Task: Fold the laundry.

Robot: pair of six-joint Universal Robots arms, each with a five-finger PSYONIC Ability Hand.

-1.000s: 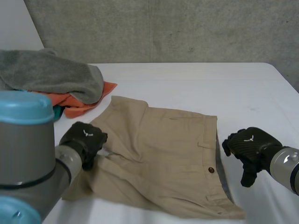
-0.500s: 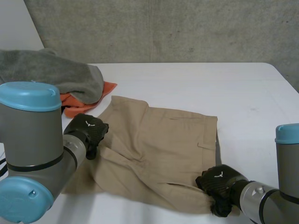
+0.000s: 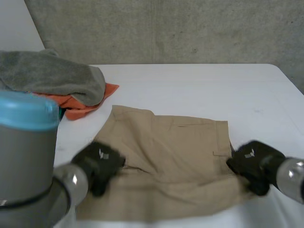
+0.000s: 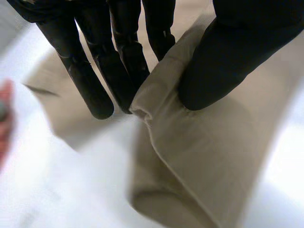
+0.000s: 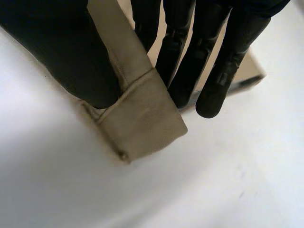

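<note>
A pair of tan shorts point(image 3: 166, 156) lies spread in the middle of the white table point(image 3: 199, 85). My left hand point(image 3: 100, 165) is at the shorts' left edge, and its wrist view shows the tan cloth point(image 4: 190, 142) pinched between thumb point(image 4: 223, 57) and fingers point(image 4: 90, 80). My right hand point(image 3: 251, 164) is at the right edge. There a hemmed corner of the shorts point(image 5: 142, 118) is pinched between thumb point(image 5: 61, 52) and fingers point(image 5: 218, 71), lifted off the table.
A grey towel point(image 3: 52, 76) lies heaped on an orange garment point(image 3: 80, 105) at the table's back left. White table surface stretches behind the shorts and to their right.
My right hand went from the table beside the shorts to the front right corner, closed on it and carried it back to the right edge. The left hand moved forward. The shorts are not yet folded shorter.
</note>
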